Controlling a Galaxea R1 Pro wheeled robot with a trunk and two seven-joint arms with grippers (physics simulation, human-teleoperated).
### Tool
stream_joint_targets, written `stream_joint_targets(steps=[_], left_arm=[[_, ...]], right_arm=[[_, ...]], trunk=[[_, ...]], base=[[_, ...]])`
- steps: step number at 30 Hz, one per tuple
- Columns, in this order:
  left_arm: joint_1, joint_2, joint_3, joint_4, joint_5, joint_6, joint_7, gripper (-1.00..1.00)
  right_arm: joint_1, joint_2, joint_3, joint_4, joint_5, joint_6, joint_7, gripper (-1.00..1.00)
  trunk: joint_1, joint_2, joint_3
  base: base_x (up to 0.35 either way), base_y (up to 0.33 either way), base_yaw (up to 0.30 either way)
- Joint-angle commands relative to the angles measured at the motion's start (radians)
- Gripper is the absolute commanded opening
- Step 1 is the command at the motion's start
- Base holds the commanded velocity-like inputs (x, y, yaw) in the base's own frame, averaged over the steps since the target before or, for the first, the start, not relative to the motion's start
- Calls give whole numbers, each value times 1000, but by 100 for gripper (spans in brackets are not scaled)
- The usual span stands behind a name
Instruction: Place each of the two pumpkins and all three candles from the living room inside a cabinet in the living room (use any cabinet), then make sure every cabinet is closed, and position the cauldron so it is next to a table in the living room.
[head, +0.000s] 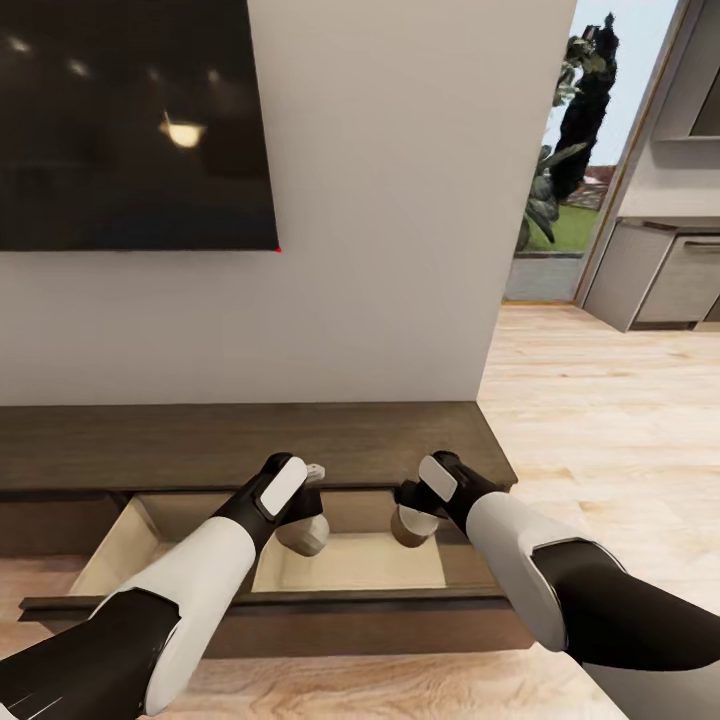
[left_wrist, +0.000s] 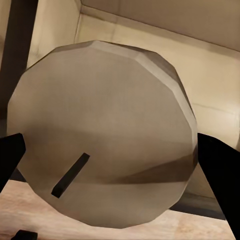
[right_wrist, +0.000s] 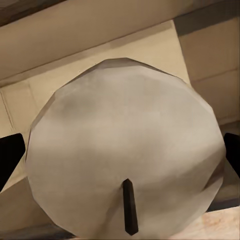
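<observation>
- The left hand (head: 305, 505) is clenched round a candle (head: 304, 532); in the left wrist view that candle (left_wrist: 102, 137) sits between the two dark fingers (left_wrist: 220, 175), its rounded top and small wick toward the camera.
- The right hand (head: 415, 505) likewise grips a second candle (head: 411, 526), seen in the right wrist view (right_wrist: 125, 150) pinched at both sides, wick dark against the grey-beige top.
- Both candles hang just above the pale interior of the open drawer (head: 350, 565), the left one near the drawer's middle, the right one toward its right end. I cannot tell whether either base touches the drawer floor.
- The drawer belongs to the long dark brown cabinet (head: 250, 440) against the white wall, beneath the black screen (head: 130, 120).
- Judging by this, each hand holds its candle over the drawer so that it can be set down inside; the drawer remains to be shut afterwards.
- Both candles are carried upright, likely so they stand rather than roll when let go.
</observation>
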Motion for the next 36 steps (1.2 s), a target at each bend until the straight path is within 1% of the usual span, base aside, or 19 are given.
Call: stream_joint_targets(steps=[1,6,10,13,14,16,17,19,22,27,32,36], left_arm=[[-1,0,0,0,0,-1,0,-100],[-3,0,0,1,-1,-2,0,-100],[-3,0,0,2,0,-22,0,-100],[-3,0,-3,21,-1,-28,0,-100],[-3,0,-10,29,-1,-32,0,-100],[-3,0,-34,38,-1,-56,0,-100],[-3,0,-59,41,0,-79,0,-100],[-3,0,-92,43,1,-95,0,-100],[-3,0,-111,44,2,-103,0,-100],[-3,0,-118,44,3,-106,0,-100],[-3,0,-118,44,3,-106,0,-100],[-3,0,-118,44,6,-106,0,-100]], right_arm=[[0,0,3,5,-2,-7,0,-100],[0,0,10,13,-2,-18,0,-100],[0,0,11,14,-2,-20,0,-100],[0,0,11,14,-2,-21,0,-100],[0,0,11,14,-2,-22,0,-100],[0,0,11,14,-2,-22,-1,-100],[0,0,11,14,-1,-22,-1,-100],[0,0,11,14,-1,-25,-1,-100],[0,0,12,14,0,-27,-1,-100],[1,0,17,13,-1,-48,-2,-100],[1,0,18,13,0,-54,-2,-100],[1,0,19,13,0,-56,-1,-100]], trunk=[[4,-7,-3],[23,-42,-19],[38,-70,-31],[50,-91,-41],[54,-98,-44],[61,-112,-50],[65,-119,-53],[73,-133,-60],[84,-154,-69],[104,-189,-85],[123,-224,-100],[123,-224,-100]], base=[[0,0,0],[0,0,0],[0,0,0],[0,0,0],[0,0,0],[0,0,0],[0,0,0],[0,0,0],[0,0,0],[0,0,0],[0,0,0],[0,0,0]])
